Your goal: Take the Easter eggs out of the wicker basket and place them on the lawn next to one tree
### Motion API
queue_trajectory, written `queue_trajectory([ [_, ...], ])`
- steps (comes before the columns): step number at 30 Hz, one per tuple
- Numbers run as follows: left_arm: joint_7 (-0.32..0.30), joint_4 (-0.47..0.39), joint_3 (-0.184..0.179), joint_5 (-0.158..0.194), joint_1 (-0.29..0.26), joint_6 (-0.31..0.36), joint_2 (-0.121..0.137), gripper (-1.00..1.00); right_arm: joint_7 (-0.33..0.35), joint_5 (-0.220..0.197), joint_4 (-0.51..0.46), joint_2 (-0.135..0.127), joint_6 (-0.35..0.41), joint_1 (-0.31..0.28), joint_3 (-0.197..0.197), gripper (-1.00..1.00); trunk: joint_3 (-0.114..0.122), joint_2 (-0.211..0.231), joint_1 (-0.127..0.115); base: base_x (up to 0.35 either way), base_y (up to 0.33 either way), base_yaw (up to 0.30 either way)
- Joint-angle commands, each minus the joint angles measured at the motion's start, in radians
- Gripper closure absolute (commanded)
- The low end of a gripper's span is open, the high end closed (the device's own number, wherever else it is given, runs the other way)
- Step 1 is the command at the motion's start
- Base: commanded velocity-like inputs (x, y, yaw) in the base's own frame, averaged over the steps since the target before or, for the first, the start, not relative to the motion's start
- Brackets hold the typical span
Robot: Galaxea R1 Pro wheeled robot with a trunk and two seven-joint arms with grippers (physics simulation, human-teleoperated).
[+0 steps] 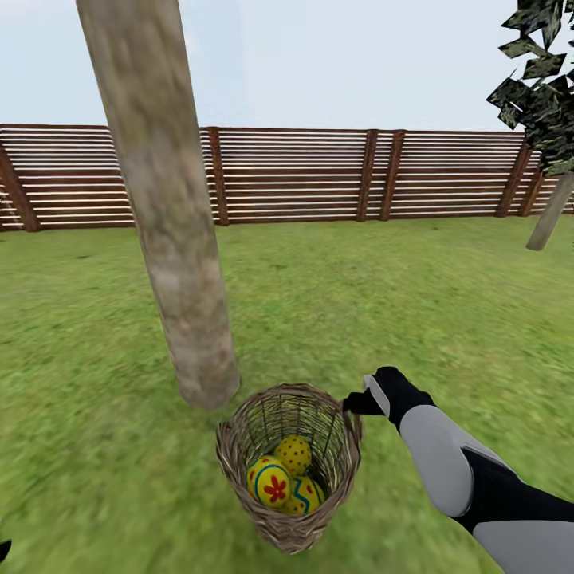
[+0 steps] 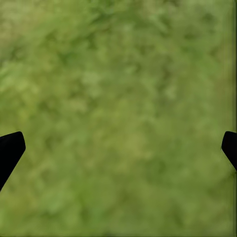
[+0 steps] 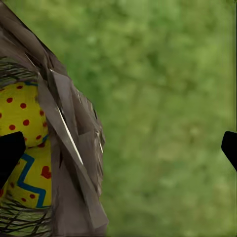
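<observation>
The wicker basket (image 1: 296, 532) stands on the lawn (image 1: 414, 295) just in front of the thick grey-brown tree (image 1: 171, 239). Three yellow Easter eggs lie inside it: one with a red flower (image 1: 270, 483), a red-dotted one (image 1: 294, 454) and one with a blue zigzag (image 1: 308, 496). My right gripper (image 1: 359, 402) hangs at the basket's right rim, open. In the right wrist view this gripper (image 3: 118, 150) straddles the woven rim (image 3: 69, 148), one fingertip (image 3: 10, 153) over the dotted egg (image 3: 19, 116) and zigzag egg (image 3: 32, 177). My left gripper (image 2: 118, 148) is open over bare grass.
A brown slatted fence (image 1: 303, 175) closes off the far side of the garden. A thin leaning trunk (image 1: 550, 215) with dark foliage (image 1: 542, 88) stands at the far right. Open grass spreads around the tree and basket.
</observation>
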Motion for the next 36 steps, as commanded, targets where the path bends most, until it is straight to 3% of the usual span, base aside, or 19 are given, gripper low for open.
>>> queue_trajectory([
  [1,0.0,-0.001,0.001,0.007,0.0,0.005,0.0,-1.0,0.003,0.009,-0.002,0.001,0.004,0.0,-0.007,-1.0,0.003,0.0,-0.001,0.0,0.0,0.0],
  [22,0.001,0.0,0.001,0.007,0.0,0.004,0.001,-1.0,0.003,0.009,-0.003,0.001,0.004,0.0,-0.009,-1.0,0.084,0.005,-0.01,0.0,0.0,0.0],
  [36,0.001,0.0,0.001,0.007,0.0,0.004,0.001,-1.0,0.003,0.009,-0.003,0.001,0.004,0.0,-0.009,-1.0,0.128,0.103,-0.064,0.0,0.0,0.0],
])
